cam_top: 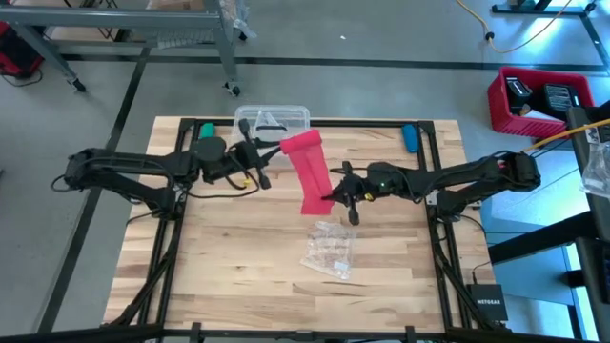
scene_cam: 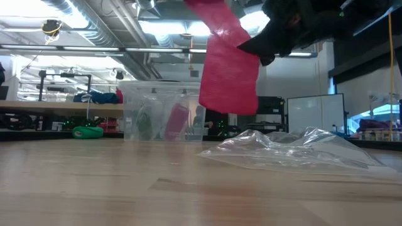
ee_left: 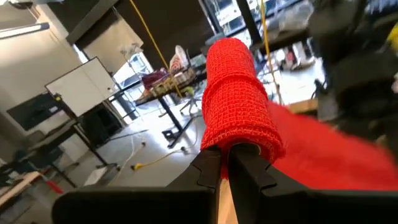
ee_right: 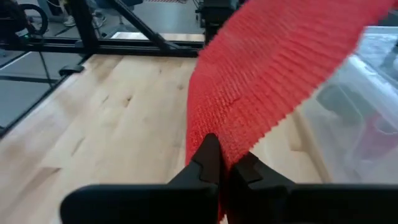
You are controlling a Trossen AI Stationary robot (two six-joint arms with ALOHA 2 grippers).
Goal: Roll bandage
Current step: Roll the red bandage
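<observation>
The high view looks down at a slant on the whole bench [cam_top: 238, 286]. The low view sits at bench height, facing the room. Each wrist view looks closely past its jaws at the bandage [ee_left: 239, 99], which all views share.

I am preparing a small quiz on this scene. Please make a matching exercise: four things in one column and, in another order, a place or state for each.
Things:
1. bandage
2. wrapper
3. box
4. left gripper

Places or states:
A. crumpled, lying on the table in front of the grippers
B. shut on the rolled end
C. lifted off the table, held at both ends
D. clear, standing at the table's far edge

Pairs: 1-C, 2-A, 3-D, 4-B
</observation>
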